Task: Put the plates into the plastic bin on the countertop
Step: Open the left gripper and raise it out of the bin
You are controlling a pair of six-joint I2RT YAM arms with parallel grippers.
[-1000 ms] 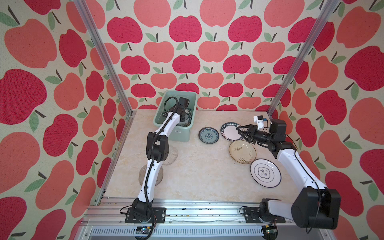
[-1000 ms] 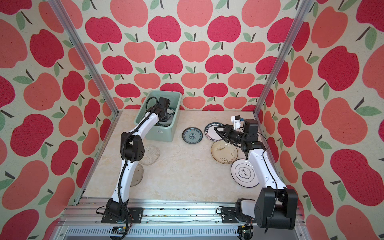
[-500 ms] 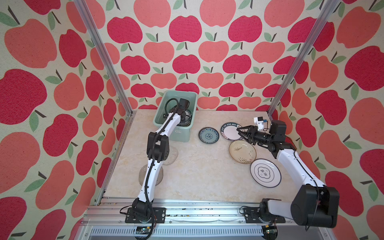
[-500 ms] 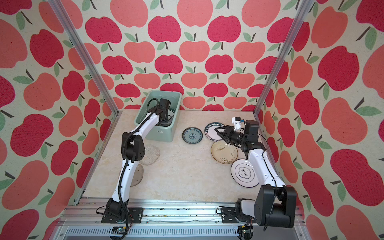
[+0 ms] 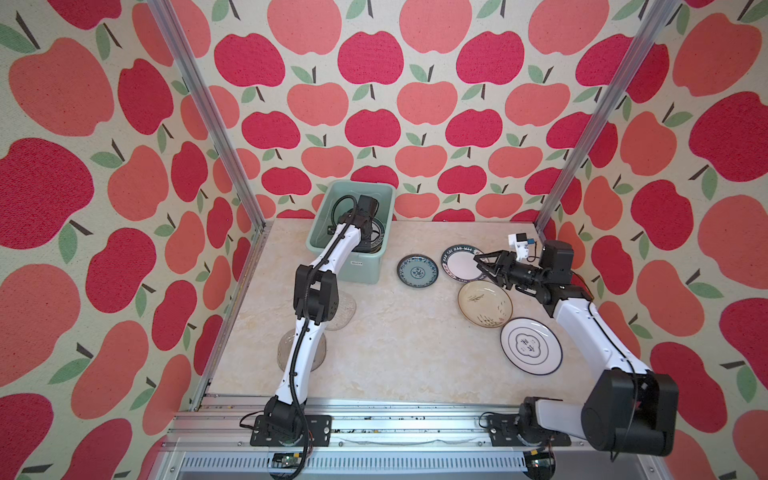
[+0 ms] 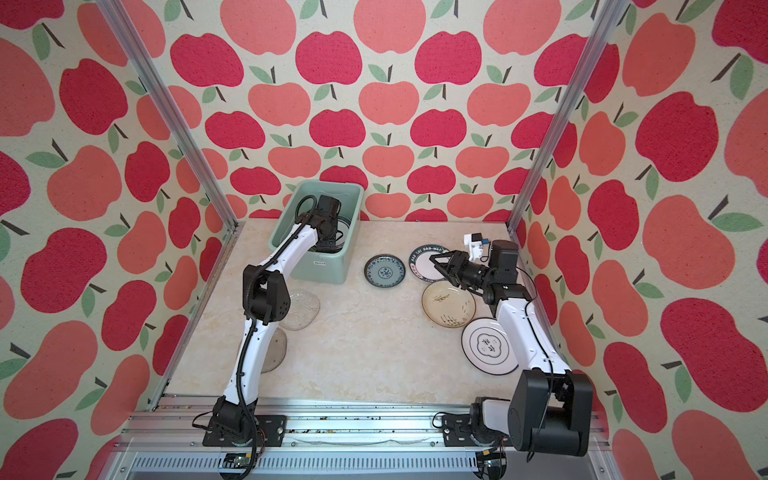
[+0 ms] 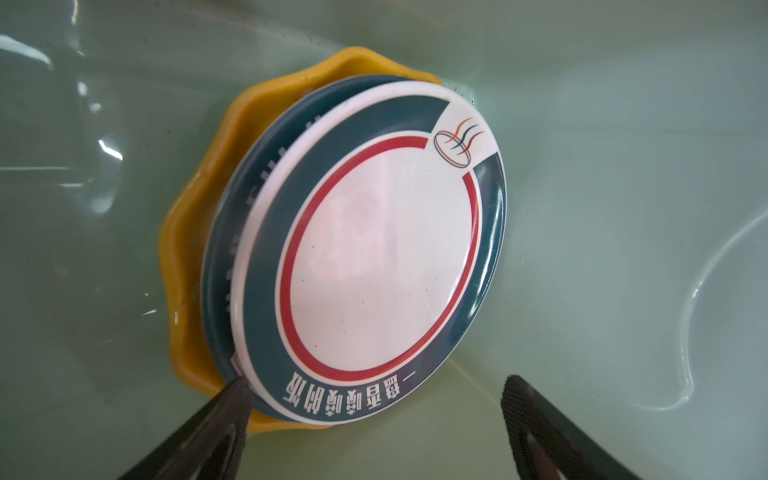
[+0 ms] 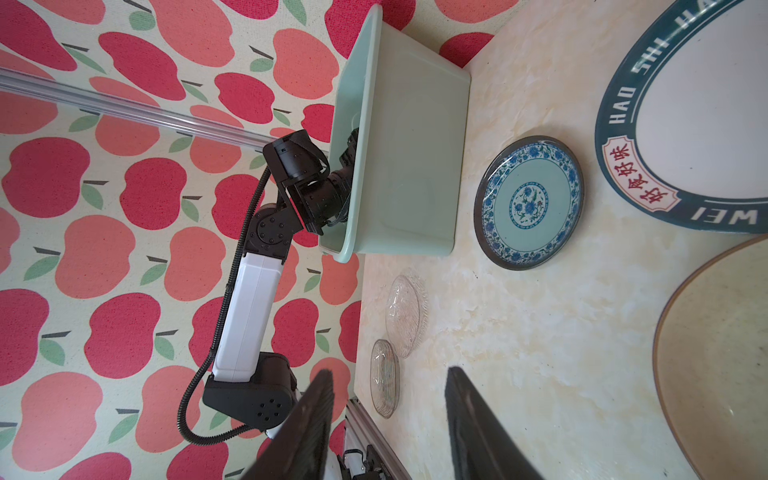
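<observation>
Left gripper (image 7: pixel 376 386): my jaws stand wide apart inside the plastic bin (image 5: pixel 365 272) and hold nothing.
Released plate: the red-ringed plate (image 7: pixel 386 249) lies free on a teal-rimmed plate (image 7: pixel 220 249), a little off centre. Both rest on the yellow scalloped plate (image 7: pixel 195 257) on the bin floor.
Key relation: the stack lies straight ahead of my left fingers. One fingertip (image 7: pixel 237 390) is at its rim, touching or just beside; I cannot tell which. I judge the exit should go back along the fingers and up, not sideways.
Bin: at the back edge of the counter (image 5: pixel 407 340), toward the back left corner, long axis front to back.
Right gripper (image 5: pixel 480 266): jaws part-way apart and empty, hovering over the lettered plate (image 5: pixel 459 262) near the back right corner.
Left to move: the small blue-patterned plate (image 5: pixel 417 271) just beside the bin; the cream plate (image 5: pixel 485 303) and blue-rimmed white plate (image 5: pixel 531 346) along the right edge; two glass plates (image 8: pixel 405 316) near the left edge.
Axis: the plates are round, so none.
Nearer arm: right for the four patterned plates, left for the glass.
Change: a second ago my left jaws were shut and now they are spread. Neither arm has visibly shifted.
</observation>
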